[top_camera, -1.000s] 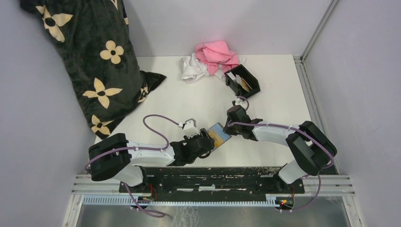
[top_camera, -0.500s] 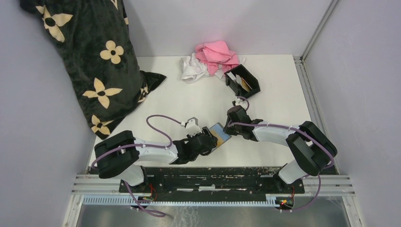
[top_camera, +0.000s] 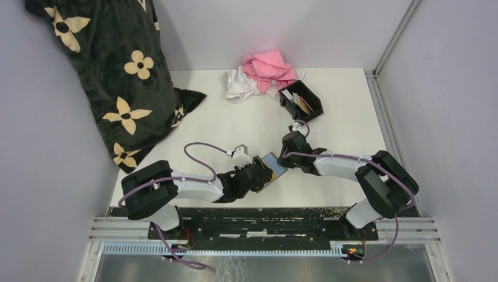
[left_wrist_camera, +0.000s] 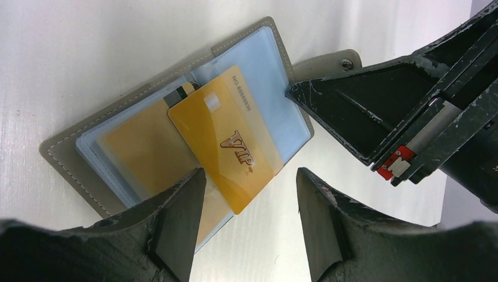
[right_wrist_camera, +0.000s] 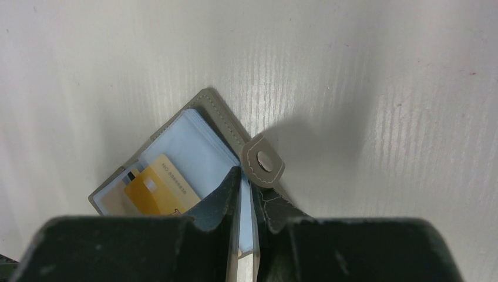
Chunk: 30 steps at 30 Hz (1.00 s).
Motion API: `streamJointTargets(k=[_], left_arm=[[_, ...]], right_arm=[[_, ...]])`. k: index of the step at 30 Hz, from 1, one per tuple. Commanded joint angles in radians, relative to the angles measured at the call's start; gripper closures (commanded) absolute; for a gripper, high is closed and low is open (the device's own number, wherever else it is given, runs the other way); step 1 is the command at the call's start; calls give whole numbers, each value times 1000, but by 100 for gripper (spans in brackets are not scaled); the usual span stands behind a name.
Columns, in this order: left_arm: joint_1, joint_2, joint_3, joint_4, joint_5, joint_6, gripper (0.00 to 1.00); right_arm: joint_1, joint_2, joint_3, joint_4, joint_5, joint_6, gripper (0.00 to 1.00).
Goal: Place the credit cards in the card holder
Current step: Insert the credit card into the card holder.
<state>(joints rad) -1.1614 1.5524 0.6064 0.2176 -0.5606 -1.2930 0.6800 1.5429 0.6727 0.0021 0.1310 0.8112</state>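
Observation:
A grey folding wallet (left_wrist_camera: 176, 135) lies open on the white table, its light blue sleeves facing up. An orange VIP credit card (left_wrist_camera: 226, 141) sticks halfway out of a sleeve, toward my left gripper (left_wrist_camera: 249, 220). That gripper is open, its fingers on either side of the card's near corner and not touching it. My right gripper (right_wrist_camera: 246, 205) is shut on the wallet's (right_wrist_camera: 199, 147) edge beside the snap tab (right_wrist_camera: 262, 161). The open black box stands at the back right with a white and a tan card inside.
A pink and white cloth pile (top_camera: 261, 75) lies right behind the black box. A black flowered pillow (top_camera: 111, 76) fills the back left. Grey walls close in the table on three sides, with a metal rail (top_camera: 264, 226) along the near edge.
My left arm has slid a little to the right, bringing its open fingers closer to the wallet. The right arm and the wallet have not moved.

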Motion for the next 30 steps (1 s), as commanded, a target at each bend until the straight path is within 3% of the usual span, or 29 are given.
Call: streamJointTargets(k=[1,30], left_arm=[[8,23,20,6,6,-14,34],[12,56,73,28,-10,14,33]], right_arm=[[-1,68,-42,-60,7,-9,84],[-2,76,-43,-60,5,-10,84]])
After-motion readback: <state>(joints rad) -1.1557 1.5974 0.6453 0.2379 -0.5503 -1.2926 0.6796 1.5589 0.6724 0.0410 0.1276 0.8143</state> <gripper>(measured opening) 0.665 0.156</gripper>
